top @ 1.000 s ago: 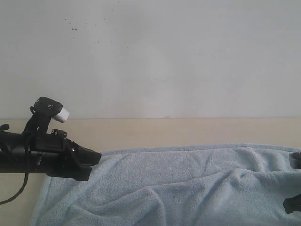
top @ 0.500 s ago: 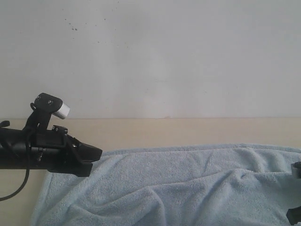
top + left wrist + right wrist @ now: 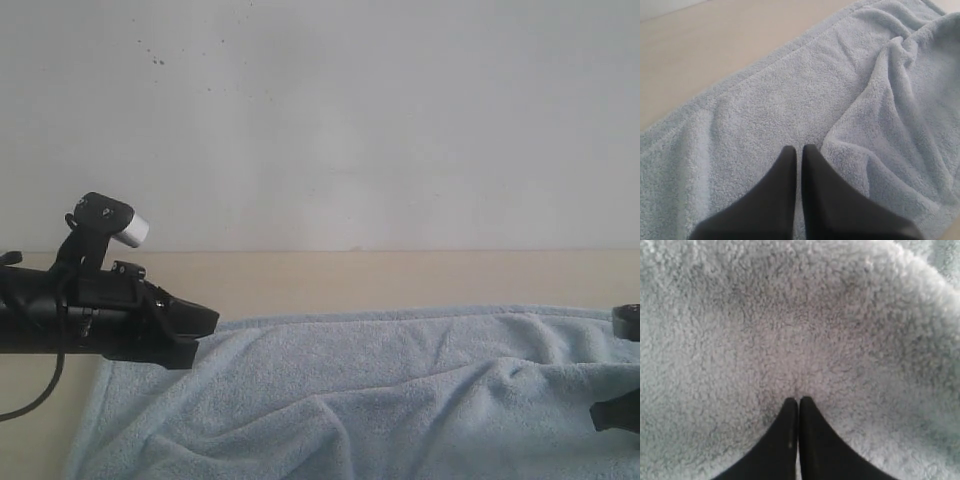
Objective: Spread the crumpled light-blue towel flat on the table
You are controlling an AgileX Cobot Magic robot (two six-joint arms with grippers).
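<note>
Exterior view: table (image 3: 400, 272), pale beige, matte, backed by a white wall (image 3: 350, 120). Towel (image 3: 400, 390), light blue, lies rumpled on the table, long axis side to side. Left gripper (image 3: 207, 322) is over its left end, right gripper (image 3: 615, 415) at its right.
Left wrist view: jaws together, empty, above towel.
Right wrist view: jaws together, tips at the pile.

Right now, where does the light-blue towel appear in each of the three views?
Exterior: the towel fills the lower part, up to the right border.
Left wrist: it covers most of the picture.
Right wrist: it fills everything.
Shared: the hemmed edge against the table, exterior and left wrist only.
</note>
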